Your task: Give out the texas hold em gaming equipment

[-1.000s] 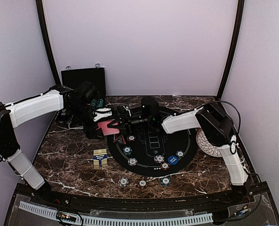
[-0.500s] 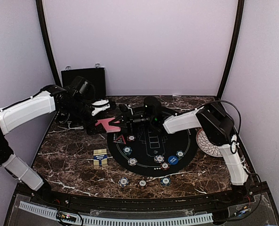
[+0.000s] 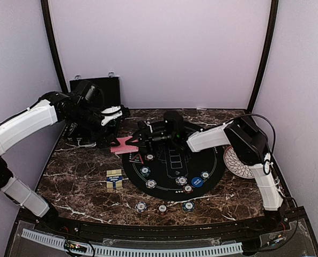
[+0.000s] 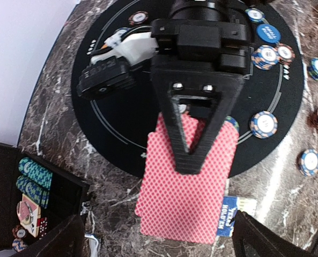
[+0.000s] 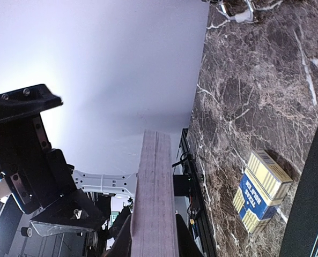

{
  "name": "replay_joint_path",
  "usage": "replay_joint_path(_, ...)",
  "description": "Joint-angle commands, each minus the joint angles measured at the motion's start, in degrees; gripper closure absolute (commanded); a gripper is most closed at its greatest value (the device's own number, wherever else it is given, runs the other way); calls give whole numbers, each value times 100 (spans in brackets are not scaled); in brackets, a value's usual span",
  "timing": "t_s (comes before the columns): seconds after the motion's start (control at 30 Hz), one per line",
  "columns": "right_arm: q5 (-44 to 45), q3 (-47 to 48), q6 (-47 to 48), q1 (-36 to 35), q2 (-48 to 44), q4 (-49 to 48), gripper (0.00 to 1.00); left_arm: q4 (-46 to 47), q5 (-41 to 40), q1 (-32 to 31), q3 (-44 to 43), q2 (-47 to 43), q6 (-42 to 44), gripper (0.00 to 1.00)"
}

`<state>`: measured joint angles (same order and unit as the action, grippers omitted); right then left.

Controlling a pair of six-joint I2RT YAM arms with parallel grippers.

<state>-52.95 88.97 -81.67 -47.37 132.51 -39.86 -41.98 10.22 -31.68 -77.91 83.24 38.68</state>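
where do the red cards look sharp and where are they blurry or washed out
Left wrist: red cards crisp, diamond print readable. Right wrist: same cards edge-on, near the lens, soft, against a bright wall. Top external: only a small pink patch.

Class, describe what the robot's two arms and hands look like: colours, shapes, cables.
The left arm and right arm both have white shells between black joints. A thin black cable loops over the right arm. The left hand and right hand are mostly black. The right hand's finger is a hollow triangle with two screws.
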Motion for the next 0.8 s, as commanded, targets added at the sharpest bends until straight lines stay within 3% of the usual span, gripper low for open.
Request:
replay_joint_path(0.0, -107, -34, 165, -64, -330, -12, 92, -758, 928, 24, -26, -375, 562, 1)
replay_joint_path(0.27, -69, 92, 170, -138, -297, 61, 93, -446, 1170, -8, 151, -143, 647, 1)
replay_joint_path(0.77, -177, -16, -176, -167, -355, -514, 94, 1, 790, -92, 452, 398, 701, 1)
